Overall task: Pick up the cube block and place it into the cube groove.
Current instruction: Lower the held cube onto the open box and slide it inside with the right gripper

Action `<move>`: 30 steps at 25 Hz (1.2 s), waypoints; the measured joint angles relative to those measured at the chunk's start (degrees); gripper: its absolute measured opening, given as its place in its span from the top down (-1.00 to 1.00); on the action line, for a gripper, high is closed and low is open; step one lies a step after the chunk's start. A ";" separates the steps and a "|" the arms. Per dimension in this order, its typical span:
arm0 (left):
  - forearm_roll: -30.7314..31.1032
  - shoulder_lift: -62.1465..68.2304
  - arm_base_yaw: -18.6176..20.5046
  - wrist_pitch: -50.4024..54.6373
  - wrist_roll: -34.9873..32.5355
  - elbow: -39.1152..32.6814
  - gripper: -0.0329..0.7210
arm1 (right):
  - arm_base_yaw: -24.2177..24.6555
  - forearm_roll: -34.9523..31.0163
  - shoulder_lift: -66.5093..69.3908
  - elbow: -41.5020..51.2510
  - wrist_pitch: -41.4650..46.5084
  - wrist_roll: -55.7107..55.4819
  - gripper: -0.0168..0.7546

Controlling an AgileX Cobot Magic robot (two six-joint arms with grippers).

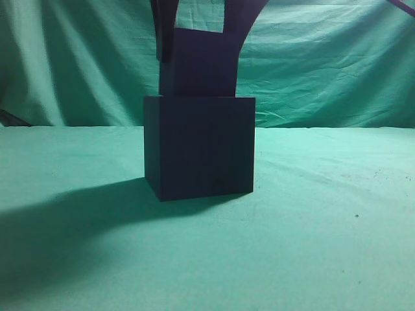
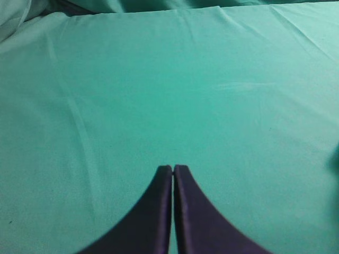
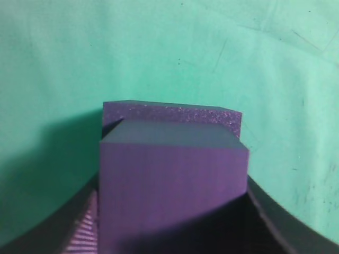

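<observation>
Right gripper (image 3: pixel 172 233) is clamped on the cube (image 3: pixel 174 190), one finger on each of two opposite side faces. In the exterior view the cube (image 1: pixel 200 63) sits directly above the box (image 1: pixel 200 146), its lower edge at or just inside the box's top rim; can't tell whether it has entered the recess, since the opening isn't visible from this height. The right wrist view shows the box's speckled top edge (image 3: pixel 175 112) just past the cube.

The box stands mid-bench, well clear of all edges, on green cloth (image 1: pixel 324 227).

Left gripper (image 2: pixel 173 174) has its fingers pressed together, nothing held, over bare cloth (image 2: pixel 159 79).

Handling, my read:
- Cube looks rigid and matte, probably foam or light plastic. Low mass, and not fragile.
- Flat parallel sides make the side-face pinch the right grip. Matte surface should resist slipping.
- Fit looks close, since the cube is only somewhat narrower than the box. Keep the faces square to the box walls or a corner will catch the rim.
- The box may be light too; a jammed cube could push it across the cloth.
</observation>
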State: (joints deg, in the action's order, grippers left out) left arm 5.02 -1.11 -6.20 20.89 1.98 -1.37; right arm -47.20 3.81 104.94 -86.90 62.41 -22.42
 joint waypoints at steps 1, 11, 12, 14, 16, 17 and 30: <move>0.00 0.00 0.00 0.00 0.00 0.00 0.91 | 0.00 0.00 0.00 -0.13 0.13 0.00 -0.15; 0.00 0.00 0.00 0.00 0.00 0.00 0.91 | 0.00 -0.10 0.13 -0.25 1.54 1.58 -0.15; 0.00 0.00 0.00 0.00 0.00 0.00 0.91 | 0.00 -0.26 0.13 -0.35 1.54 1.56 -0.15; 0.00 0.00 0.00 0.00 0.00 0.00 0.91 | 0.00 -0.53 0.13 -0.35 1.54 2.03 -0.15; 0.00 0.00 0.00 0.00 0.00 0.00 0.91 | 0.00 -0.87 0.13 -0.35 1.66 2.27 -0.15; 0.00 0.00 0.00 0.00 0.00 0.00 0.91 | 0.00 -0.86 0.13 -0.35 1.66 2.27 -0.15; 0.00 0.00 0.00 0.00 0.00 0.00 0.91 | 0.00 -2.81 1.06 -0.09 5.74 2.55 -0.15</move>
State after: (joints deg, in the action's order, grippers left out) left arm 5.02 -1.11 -6.20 20.89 1.98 -1.37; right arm -47.20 1.00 106.01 -86.99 68.15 -19.87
